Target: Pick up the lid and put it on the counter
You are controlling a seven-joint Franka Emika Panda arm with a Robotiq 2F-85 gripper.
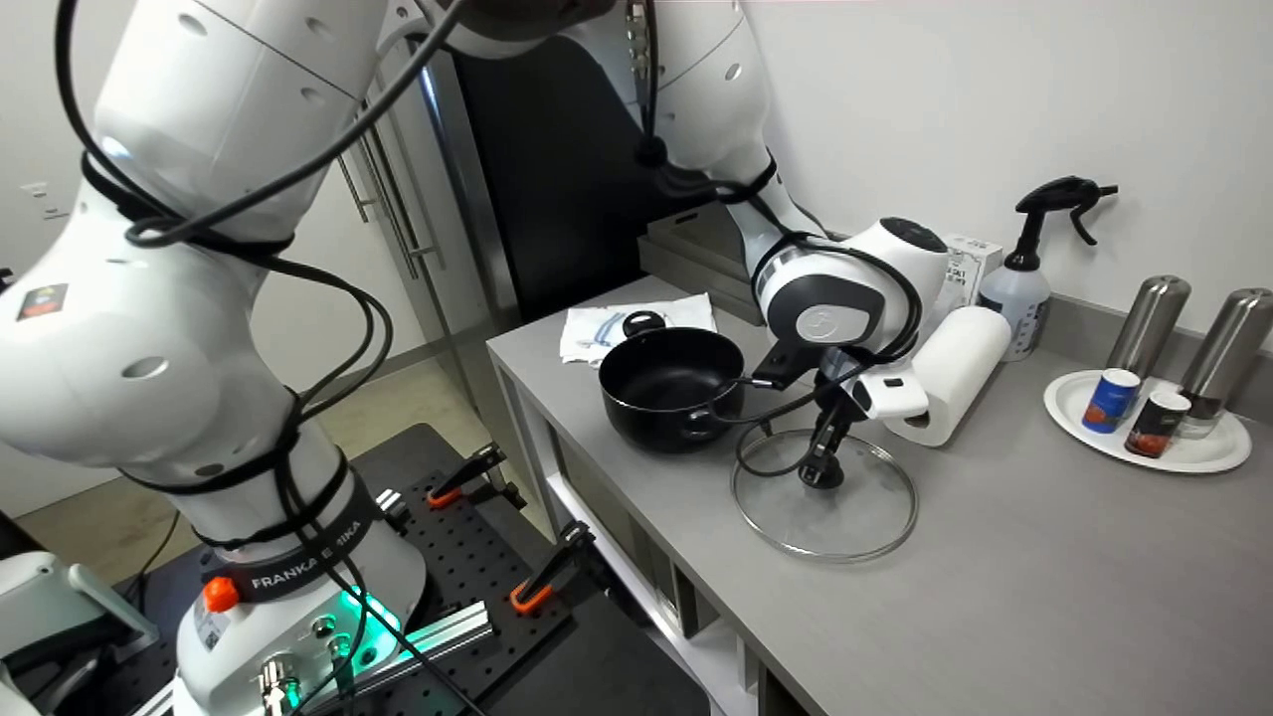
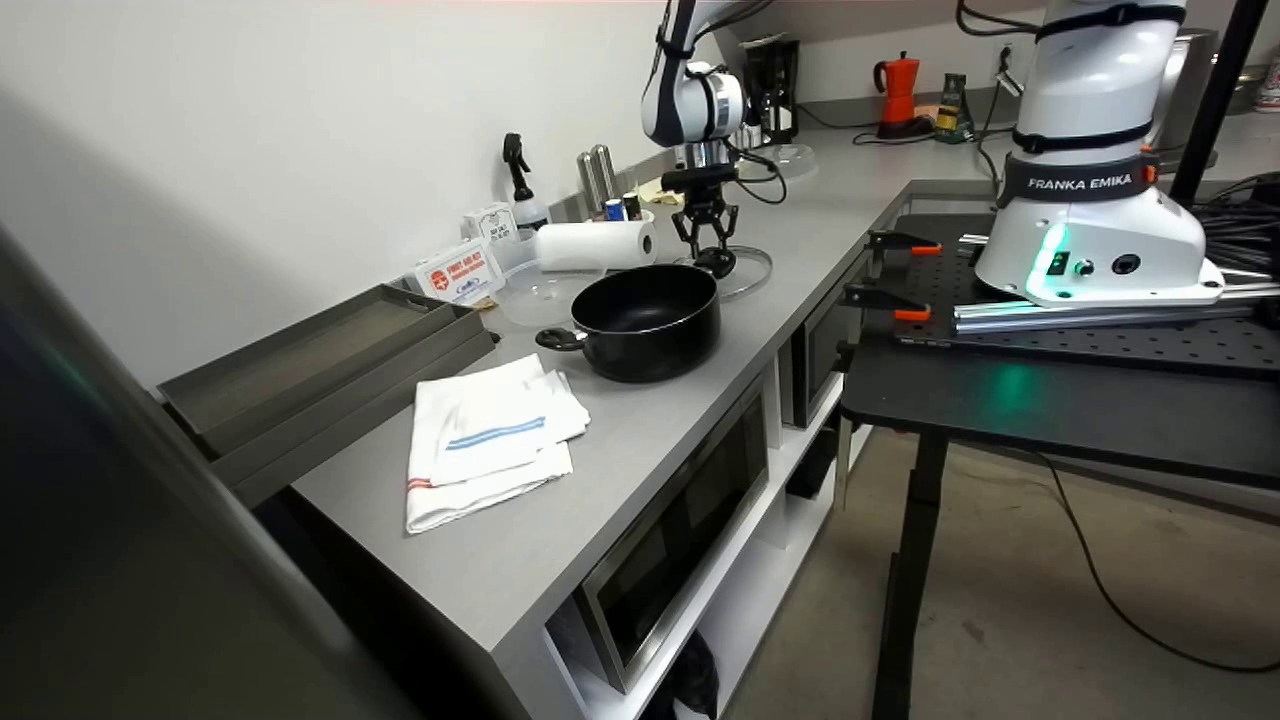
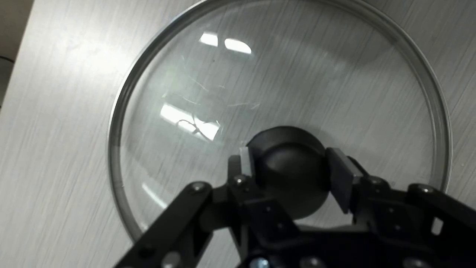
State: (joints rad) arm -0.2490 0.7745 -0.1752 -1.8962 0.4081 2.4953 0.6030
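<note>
The lid is round clear glass with a thin metal rim (image 1: 865, 517) and a black centre knob. It also shows in the wrist view (image 3: 357, 96) and, partly behind the black pot, in an exterior view (image 2: 757, 275). It lies level on or just above the grey counter (image 1: 1034, 587); I cannot tell if there is a gap. My gripper (image 3: 290, 163) points down with a finger against each side of the knob, shut on it. It shows above the lid in both exterior views (image 1: 823, 462) (image 2: 714, 245).
A black pot (image 1: 646, 423) stands beside the lid. A paper towel roll (image 1: 960, 373), spray bottle (image 1: 1016, 293) and plate with shakers (image 1: 1218, 452) are toward the wall. A folded towel (image 2: 490, 440), grey trays (image 2: 330, 370) and clear dish (image 2: 540, 300) are nearby. The counter's front edge runs past the pot.
</note>
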